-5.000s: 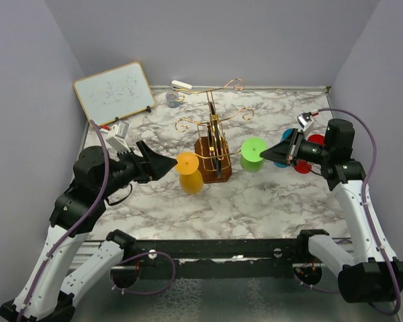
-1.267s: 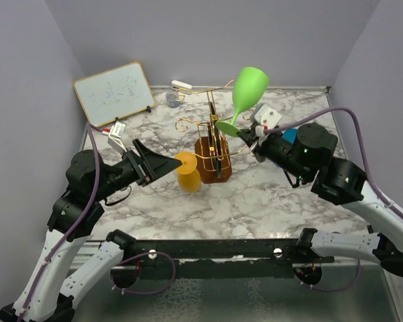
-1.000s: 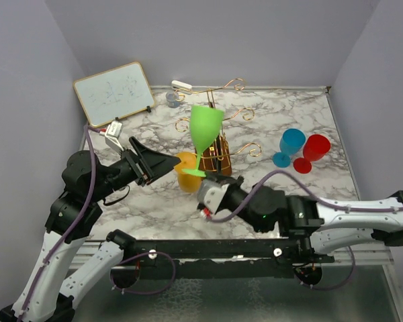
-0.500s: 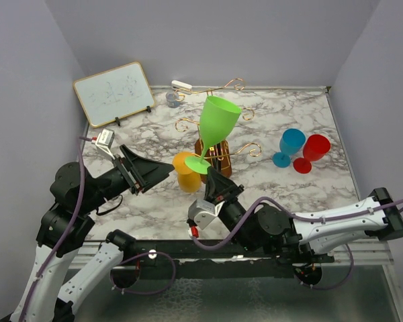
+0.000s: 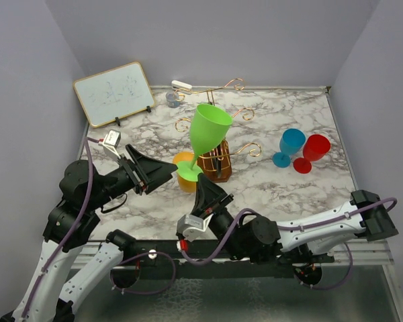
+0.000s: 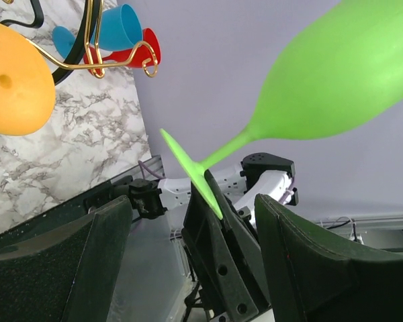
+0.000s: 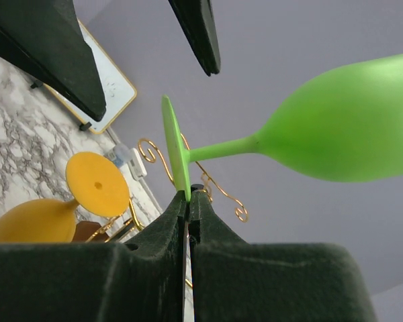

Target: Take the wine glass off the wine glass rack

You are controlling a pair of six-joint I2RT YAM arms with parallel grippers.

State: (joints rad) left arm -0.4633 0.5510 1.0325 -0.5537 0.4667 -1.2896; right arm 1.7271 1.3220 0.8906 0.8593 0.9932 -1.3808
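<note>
Your right pincer [image 7: 188,196], clamped on the green wine glass [image 5: 209,129], has swung it clear of the wine glass rack [image 5: 216,168] toward lower centre; left pincer [image 5: 162,169] gapes apart.

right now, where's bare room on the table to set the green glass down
Best: the bare marble between the rack and the blue glass and red glass, toward the near edge. Also open: the back right corner behind those two glasses. Crowded: beside the rack, where the orange glass and left end effector crowd in.
</note>
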